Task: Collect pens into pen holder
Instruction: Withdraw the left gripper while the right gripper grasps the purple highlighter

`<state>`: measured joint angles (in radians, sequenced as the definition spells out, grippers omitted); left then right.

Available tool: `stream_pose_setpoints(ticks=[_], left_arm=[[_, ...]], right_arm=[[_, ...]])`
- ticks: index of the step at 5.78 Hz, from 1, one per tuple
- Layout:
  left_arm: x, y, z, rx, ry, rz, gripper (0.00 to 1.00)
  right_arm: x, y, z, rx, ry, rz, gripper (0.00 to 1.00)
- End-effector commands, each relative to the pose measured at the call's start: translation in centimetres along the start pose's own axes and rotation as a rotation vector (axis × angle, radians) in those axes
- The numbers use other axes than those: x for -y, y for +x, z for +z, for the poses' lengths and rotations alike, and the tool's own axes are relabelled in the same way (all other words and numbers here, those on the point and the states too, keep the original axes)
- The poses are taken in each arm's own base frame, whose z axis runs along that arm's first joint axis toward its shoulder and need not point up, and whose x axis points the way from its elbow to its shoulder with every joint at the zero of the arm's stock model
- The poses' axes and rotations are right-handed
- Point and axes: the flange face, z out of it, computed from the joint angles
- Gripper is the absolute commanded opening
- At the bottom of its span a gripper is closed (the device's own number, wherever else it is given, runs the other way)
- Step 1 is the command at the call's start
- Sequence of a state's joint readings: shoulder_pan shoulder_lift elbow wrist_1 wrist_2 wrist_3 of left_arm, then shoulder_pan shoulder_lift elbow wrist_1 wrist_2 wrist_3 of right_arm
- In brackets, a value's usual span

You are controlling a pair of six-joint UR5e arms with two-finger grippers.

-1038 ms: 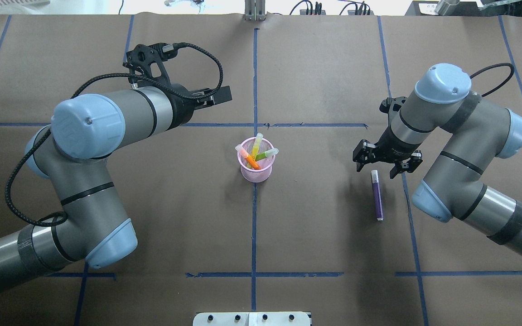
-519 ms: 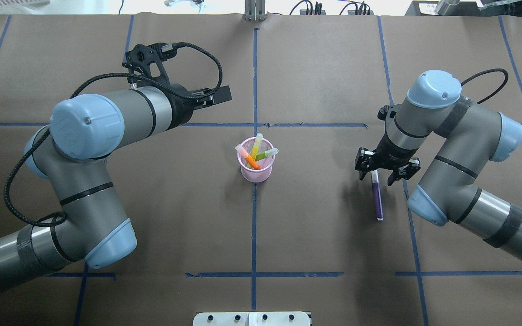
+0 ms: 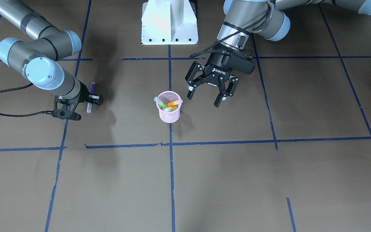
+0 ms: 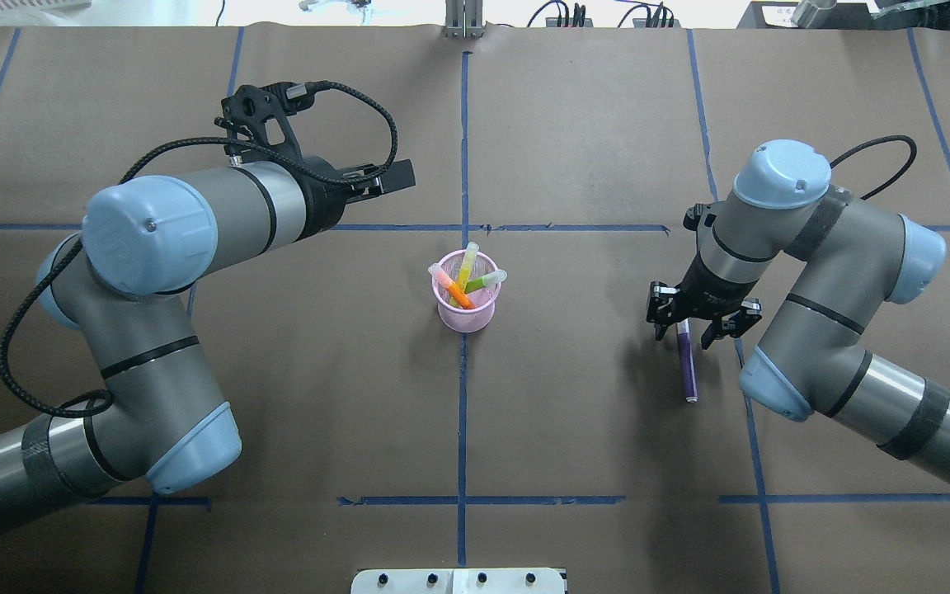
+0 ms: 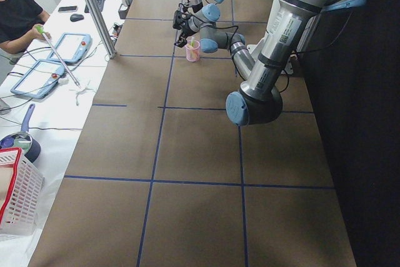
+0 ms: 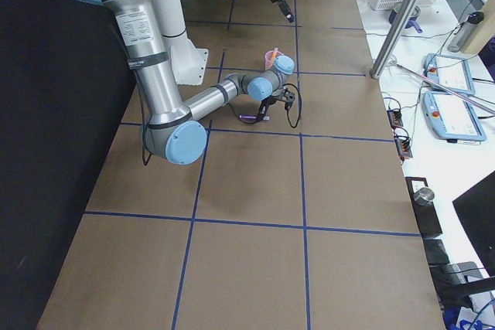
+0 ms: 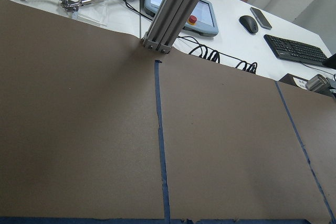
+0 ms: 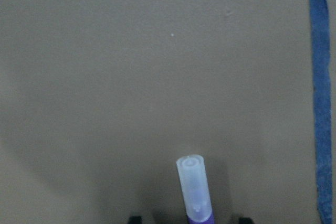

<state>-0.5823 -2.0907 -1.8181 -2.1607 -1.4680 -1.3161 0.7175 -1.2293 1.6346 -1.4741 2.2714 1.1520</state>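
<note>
Brown table (image 4: 574, 429); purple pen (image 4: 687, 367) flat, capped end between wide-open right jaws, ungripped.

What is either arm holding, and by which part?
Nothing. The right gripper straddles the purple pen near its cap, jaws open; the left gripper is open, empty.

The small round wire-mesh cup (image 4: 465, 313) is pink throughout, a fine mesh pattern under a solid pink rim. The slim marker-like sticks in it are one colour each: an orange pen (image 4: 458, 295), a yellow pen (image 4: 465, 268) and a green pen (image 4: 479, 285), all with pale translucent caps. The slim purple pen (image 4: 688, 367) has a milky cap. The paper-covered table (image 4: 574, 429) is brown, ruled into squares by blue tape. The left gripper (image 3: 204, 100) and right gripper (image 4: 689, 330) are black, on grey arms with pale blue joint caps.
</note>
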Motion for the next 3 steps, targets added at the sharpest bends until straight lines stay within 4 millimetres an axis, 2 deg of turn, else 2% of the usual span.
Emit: stream_pose_setpoints(ticks=[1,2,3], left_arm=[[-0.06,-0.05,-0.10,-0.002,0.000,-0.002,1.00],[-0.08,-0.09,-0.04,-0.001,-0.001,-0.001,1.00],[-0.05,-0.04,-0.11,-0.004,0.000,-0.002,1.00]], right_arm=[[-0.21,0.18,0.40,-0.006,-0.004,-0.001,0.68],[-0.33,0.03,0.48,-0.006,-0.005,-0.004,0.60],[-0.35,0.09,0.60,-0.009,-0.003,-0.002,0.42]])
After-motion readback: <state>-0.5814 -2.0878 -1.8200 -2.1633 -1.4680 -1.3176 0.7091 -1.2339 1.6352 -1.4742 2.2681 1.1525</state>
